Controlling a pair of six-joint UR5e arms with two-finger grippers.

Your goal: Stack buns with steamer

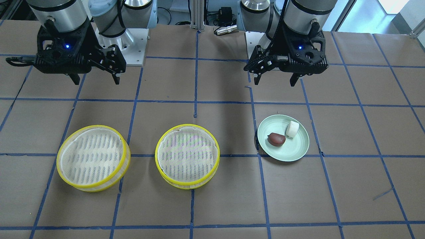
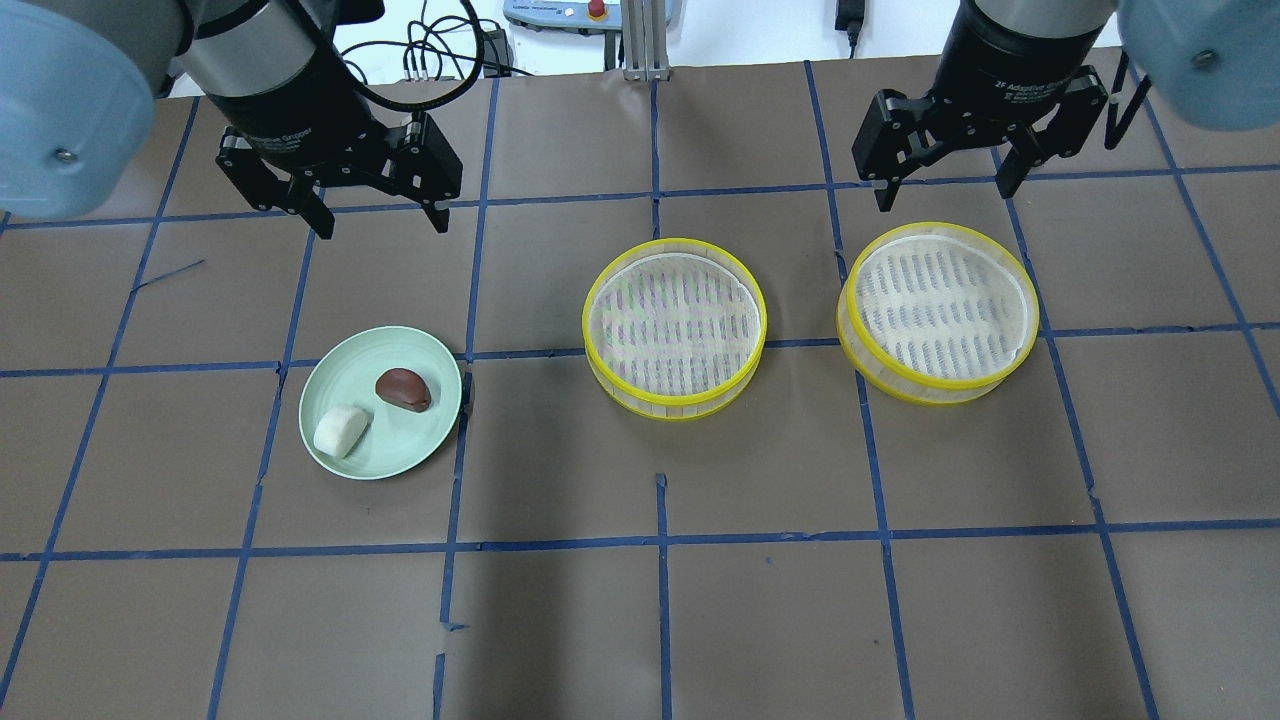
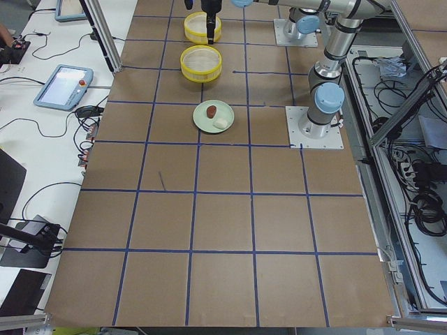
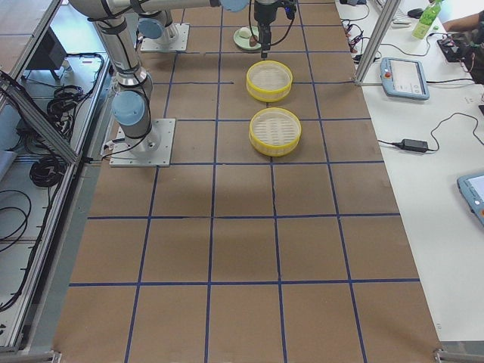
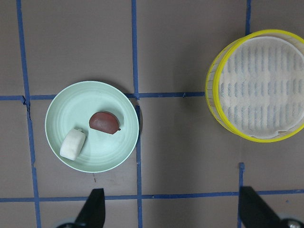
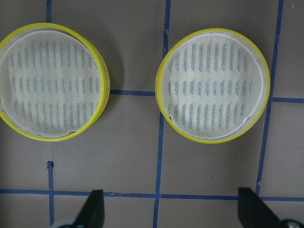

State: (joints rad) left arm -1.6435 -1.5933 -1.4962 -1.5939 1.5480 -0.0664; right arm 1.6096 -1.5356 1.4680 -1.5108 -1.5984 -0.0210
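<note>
A white stubby bun (image 2: 341, 431) and a dark reddish-brown bun (image 2: 403, 388) lie side by side on a pale green plate (image 2: 395, 450) at the table's left. They also show in the front view, white bun (image 1: 292, 129) and brown bun (image 1: 276, 139), and in the left wrist view, white bun (image 5: 72, 144) and brown bun (image 5: 105, 122). Two empty yellow-rimmed steamer trays stand apart, one at the middle (image 2: 675, 325) and one to the right (image 2: 938, 310). My left gripper (image 2: 382, 225) hangs open above the table beyond the plate. My right gripper (image 2: 944, 195) hangs open beyond the right steamer tray.
The brown table carries a grid of blue tape. The arms' grey base plates (image 1: 132, 46) sit at the robot's edge. Teach pendants (image 3: 63, 82) and cables lie on the white benches beside the table. Bare table stretches in front of the plate and trays.
</note>
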